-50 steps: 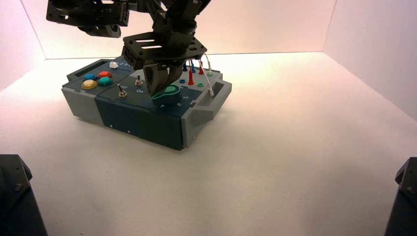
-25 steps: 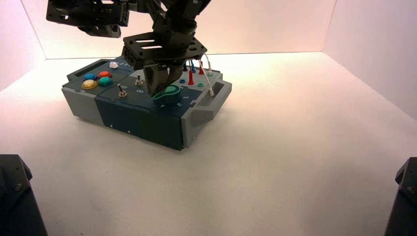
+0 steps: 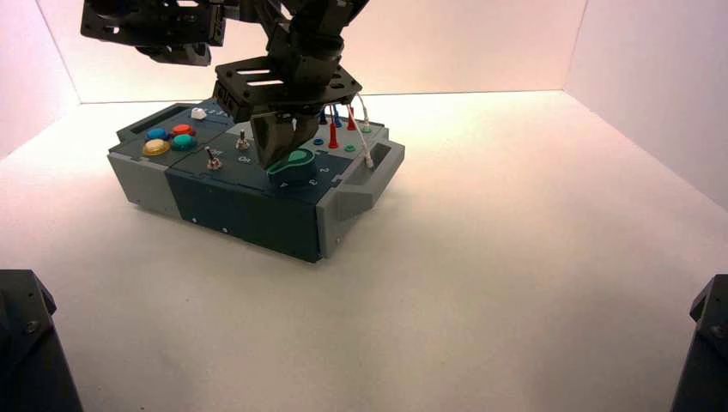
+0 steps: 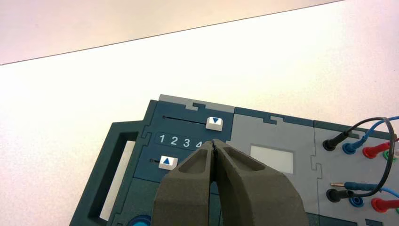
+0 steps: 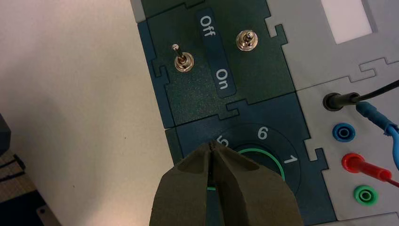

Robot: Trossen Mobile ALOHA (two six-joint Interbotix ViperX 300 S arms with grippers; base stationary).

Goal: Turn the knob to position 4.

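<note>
The knob (image 3: pixel 292 166), green on top with teal sides, sits on the dark blue panel at the box's front right corner. My right gripper (image 3: pixel 279 157) comes down from above and stands shut against the knob's left side. In the right wrist view that gripper (image 5: pixel 212 147) has its tips together over the knob (image 5: pixel 269 162), hiding most of it. Only white numerals 5, 6 and 1 show around the dial there; position 4 is in sight in the high view. My left gripper (image 4: pixel 214 145) is shut with nothing in it, held high over the box's slider end.
Two metal toggle switches (image 5: pixel 182 61) stand by Off and On lettering beside the dial. Red, blue and black plugs with wires (image 3: pixel 350 120) rise behind the knob. Coloured push buttons (image 3: pixel 169 139) fill the box's left end. Two white sliders (image 4: pixel 214 123) flank a 1-to-4 scale.
</note>
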